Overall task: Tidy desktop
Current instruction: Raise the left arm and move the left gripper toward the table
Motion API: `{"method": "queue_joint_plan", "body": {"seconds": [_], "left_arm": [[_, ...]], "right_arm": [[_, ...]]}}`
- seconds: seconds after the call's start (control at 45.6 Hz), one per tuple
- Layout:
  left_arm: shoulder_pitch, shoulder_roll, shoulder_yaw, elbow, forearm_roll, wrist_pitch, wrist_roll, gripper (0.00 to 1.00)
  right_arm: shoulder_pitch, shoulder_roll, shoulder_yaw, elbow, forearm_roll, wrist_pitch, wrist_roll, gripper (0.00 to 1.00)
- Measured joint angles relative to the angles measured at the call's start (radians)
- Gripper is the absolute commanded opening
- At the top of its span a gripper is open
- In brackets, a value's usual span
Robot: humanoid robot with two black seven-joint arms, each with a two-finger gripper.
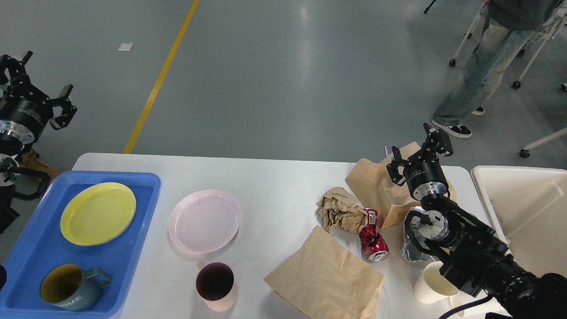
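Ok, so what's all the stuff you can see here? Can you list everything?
desktop: 1, white, fills the lower view
tray: 1, blue, left end of the desktop
yellow plate: 1, yellow, in the tray
green mug: 1, grey-green, in the tray, near corner
pink plate: 1, pink, on the desktop beside the tray
pink mug: 1, pink, near edge, below the pink plate
paper bags: 2 flat plus 1 crumpled, brown, right half
crushed can: 1, red, between the bags
foil wrapper: 1, silver, under the right arm
paper cup: 1, white, near right edge
bin: 1, cream, right of the desktop
person: 1, jeans, standing far right
left gripper: 1, black, open, off the left edge
right gripper: 1, black, open, above the far bag
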Motion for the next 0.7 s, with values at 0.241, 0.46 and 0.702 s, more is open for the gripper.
{"method": "queue_joint_plan", "body": {"seconds": [0.241,0.46,0.702], "left_arm": [[-0.004,-0.015,-0.001,-0.004,0.000,-0.005,-0.007,0.96],[-0.001,-0.028,-0.001,-0.004,0.000,-0.005,-0.009,0.96],[0.001,-0.045,0.013,-0.011,0.000,-0.022,-0.006,0.96]], "right_arm": [[-0.001,0.000,0.000,0.000,0.000,0.000,0.000,1.00],[-0.001,0.000,0.000,0.000,0.000,0.000,0.000,1.00],[0.000,0.000,0.000,0.000,0.000,0.000,0.000,1.00]]}}
